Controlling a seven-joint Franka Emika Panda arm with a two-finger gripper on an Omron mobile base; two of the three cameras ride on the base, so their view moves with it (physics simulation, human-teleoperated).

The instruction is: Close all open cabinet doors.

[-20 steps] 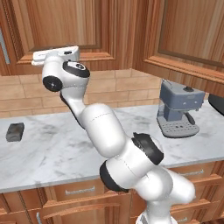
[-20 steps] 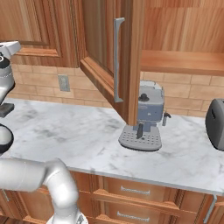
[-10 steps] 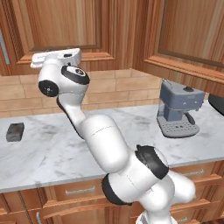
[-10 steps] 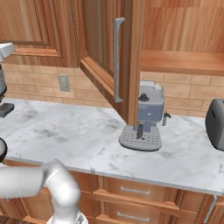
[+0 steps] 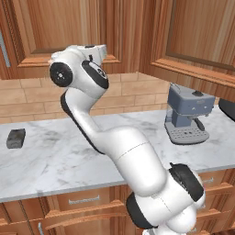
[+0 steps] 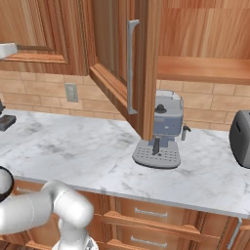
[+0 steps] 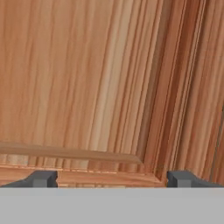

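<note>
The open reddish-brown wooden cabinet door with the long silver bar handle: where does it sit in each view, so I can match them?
Left base view: the open reddish-brown wooden cabinet door is at upper right, swung out above the grey-blue coffee machine.
Right base view: top centre, seen nearly edge-on, silver bar handle facing the camera.
Hand view: I cannot tell which door the wood panel belongs to.
Shared landmark: the coffee machine below the door.

1. Kitchen's got a white-grey marbled countertop [image 6: 88,146] running the full width, with wooden drawer fronts [image 6: 146,215] and short silver handles below it.
2. The backsplash [image 5: 27,98] is tan brick-style tile, with a grey wall outlet [image 6: 71,92] set in it at about 9 o'clock from the espresso machine.
3. A blue-grey espresso machine [image 6: 161,129] sits on the counter, and a dark grey toaster [image 6: 240,139] is off at its 3 o'clock.
4. There's a small dark block [image 5: 16,137] at the counter's far left.
5. Lighting is even, no harsh shadows.
</note>
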